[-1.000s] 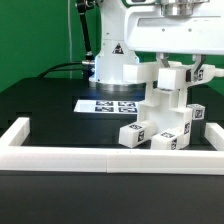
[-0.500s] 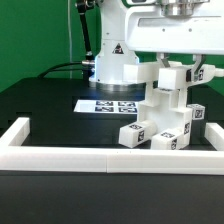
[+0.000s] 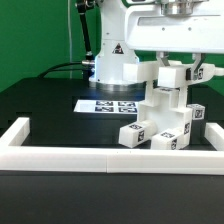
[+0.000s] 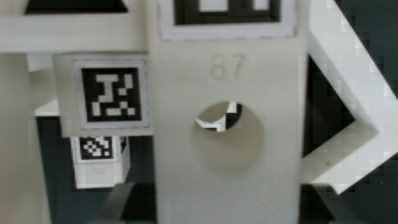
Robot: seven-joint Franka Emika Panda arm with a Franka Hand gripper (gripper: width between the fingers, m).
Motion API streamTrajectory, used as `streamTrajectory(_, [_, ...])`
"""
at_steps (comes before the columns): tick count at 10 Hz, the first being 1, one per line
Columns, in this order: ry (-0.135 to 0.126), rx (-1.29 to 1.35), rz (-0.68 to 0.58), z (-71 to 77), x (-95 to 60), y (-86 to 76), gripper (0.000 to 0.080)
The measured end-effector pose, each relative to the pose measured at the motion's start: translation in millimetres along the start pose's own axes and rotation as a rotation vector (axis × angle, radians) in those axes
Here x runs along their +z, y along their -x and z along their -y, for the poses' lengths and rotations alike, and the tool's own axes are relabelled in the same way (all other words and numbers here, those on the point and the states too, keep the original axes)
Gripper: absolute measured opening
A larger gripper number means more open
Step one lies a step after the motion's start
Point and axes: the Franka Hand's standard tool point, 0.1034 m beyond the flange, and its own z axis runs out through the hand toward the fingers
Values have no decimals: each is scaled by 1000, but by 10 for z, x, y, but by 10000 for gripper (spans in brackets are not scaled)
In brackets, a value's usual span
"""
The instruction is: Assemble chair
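Observation:
The partly built white chair (image 3: 165, 118) stands on the black table at the exterior view's right, a stepped stack of blocky tagged parts. Directly above it, my gripper (image 3: 176, 66) is shut on the topmost white bar (image 3: 172, 78), which rests on the stack. The wrist view shows that bar (image 4: 222, 90) as a broad upright strip with a round hole, and my gripper (image 4: 226, 200) clamps it with a dark finger (image 4: 128, 200) against each side. Beside the bar is another chair part bearing a square tag (image 4: 111, 95).
The marker board (image 3: 108, 105) lies flat on the table between the robot base (image 3: 115, 60) and the chair. A long white border rail (image 3: 100, 157) runs along the table's front, with a short return at the exterior view's left (image 3: 15, 135).

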Motion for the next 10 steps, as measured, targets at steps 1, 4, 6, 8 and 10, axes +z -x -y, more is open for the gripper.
streamTrajectory(1, [1, 0, 1, -3, 9, 1, 290])
streamTrajectory(4, [4, 0, 2, -10, 26, 3, 290])
streamTrajectory(6, [5, -2, 0, -30, 61, 37, 290])
streamTrajectory(8, [6, -6, 2, -26, 69, 54, 290])
streamTrajectory(10, [10, -7, 2, -51, 106, 56, 290])
